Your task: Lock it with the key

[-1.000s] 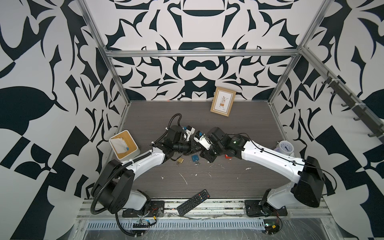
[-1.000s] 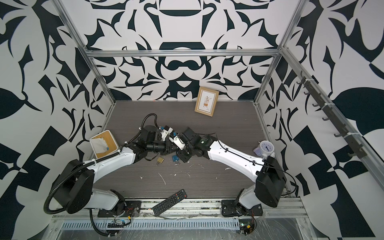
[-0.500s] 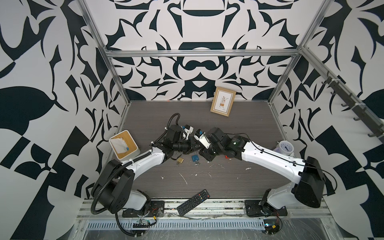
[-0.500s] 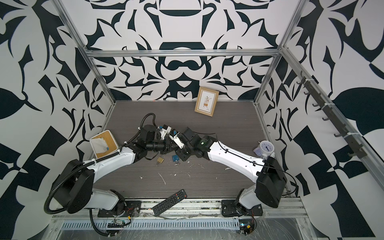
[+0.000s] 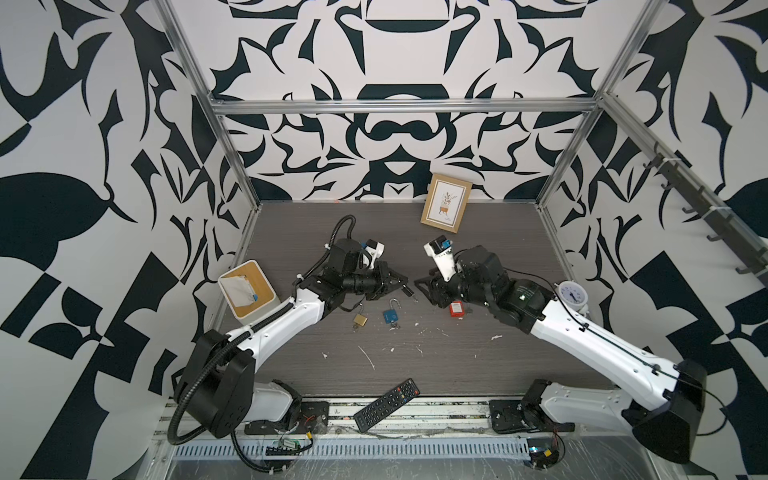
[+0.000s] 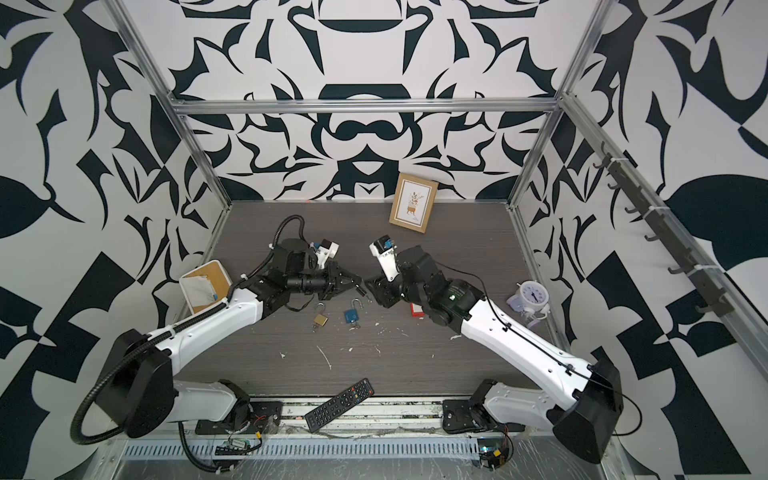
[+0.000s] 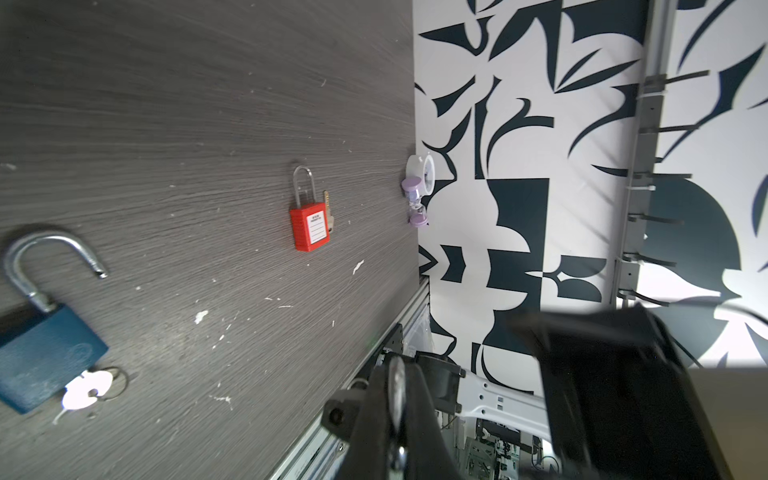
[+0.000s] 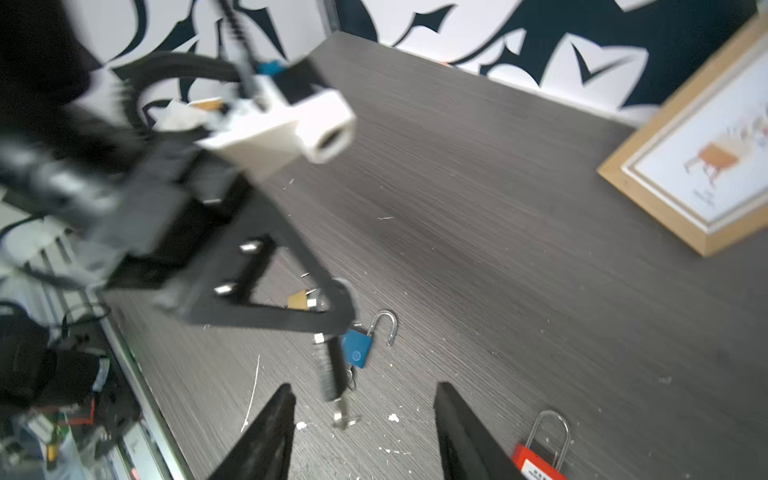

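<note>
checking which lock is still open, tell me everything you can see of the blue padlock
The blue padlock has a flat blue rectangular body with a faint round emblem and a silvery metal shackle, swung open with one end free. It lies flat on the dark wood-grain table, between a brass padlock and a red padlock, touching neither. A key on a ring sits at its base, apparently in the keyhole. No jaws touch it.

In the right wrist view, blur smears the black left gripper (image 8: 337, 306) and the unidentifiable slim dark object (image 8: 332, 365) it pinches; the edge cuts the red plastic padlock (image 8: 534, 459).
</note>
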